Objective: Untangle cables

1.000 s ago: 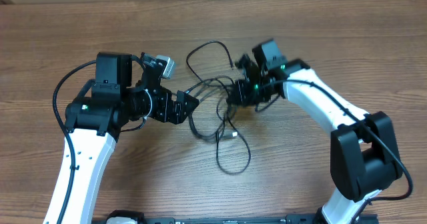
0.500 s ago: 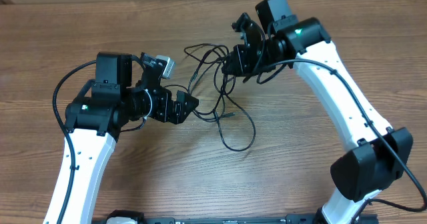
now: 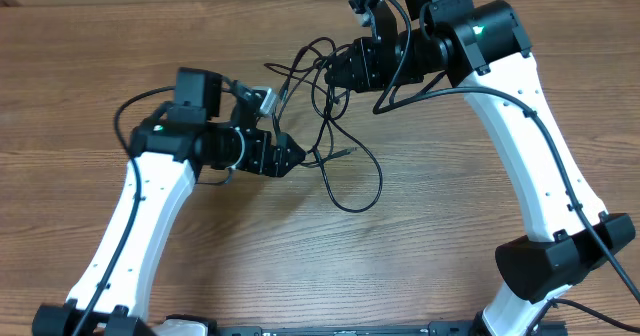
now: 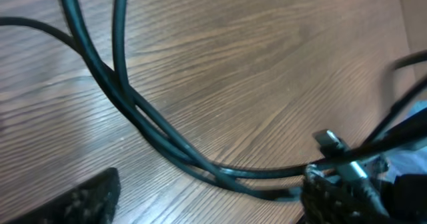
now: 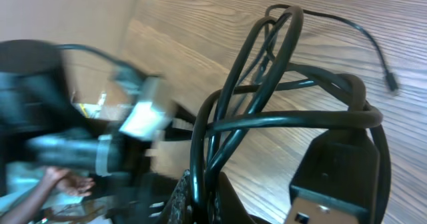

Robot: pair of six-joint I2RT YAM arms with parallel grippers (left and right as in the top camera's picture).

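The right gripper (image 3: 336, 73) is clamped on the cables (image 3: 330, 126). Its fingers are closed with several thin black strands pinched between them, and the bunch hangs from the fingertips above the wooden table (image 3: 110, 36). Below those fingertips the strands spread into loops, the widest hanging above the wood on the near side of both grippers. The left gripper (image 3: 290, 156) stands with its fingers apart, just beside the lower part of the tangle, and nothing is pinched there. The left wrist view adds what the overhead view cannot show: two strands run side by side across the gap between the left fingers (image 4: 87, 197). A small silvery plug tip (image 4: 329, 140) sits right at the other finger; whether it touches I cannot tell. The right wrist view shows the grip itself. Strands cross and loop just ahead of the right fingers (image 5: 337, 167), and beyond them a single loose end with a small plug (image 5: 392, 84) hangs above the table, well apart from the fingertips. Only the overhead view shows both arms together, with the whole spread of cable between the two pairs of fingertips. A pale block (image 3: 262, 98) sits on the left arm behind its fingers. It is blurred in the right wrist view, and no writing on it can be read.
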